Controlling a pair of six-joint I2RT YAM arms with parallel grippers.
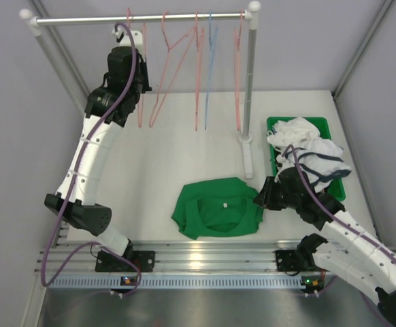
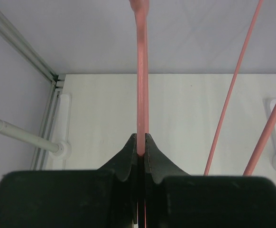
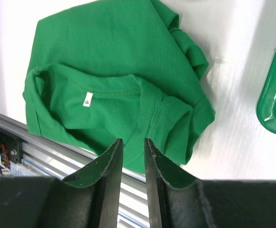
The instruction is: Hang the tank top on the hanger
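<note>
The bright green tank top (image 1: 217, 207) lies crumpled on the table near the front edge, with its white label (image 3: 87, 99) showing inside the neck. My left gripper (image 1: 141, 76) is raised at the rack and shut on the wire of the leftmost salmon-pink hanger (image 1: 142, 102), which still hangs from the rail. In the left wrist view the wire (image 2: 142, 71) runs straight up from between the closed jaws (image 2: 141, 137). My right gripper (image 1: 260, 197) is open and empty, hovering just over the tank top's right edge (image 3: 176, 118), jaws a narrow gap apart (image 3: 133, 141).
The rack rail (image 1: 184, 17) carries several more pink hangers (image 1: 198, 68) and one light-blue hanger (image 1: 209, 61). The rack's right post (image 1: 250, 82) stands just behind the tank top. A green tray (image 1: 334, 129) with white garments (image 1: 310, 146) sits at the right.
</note>
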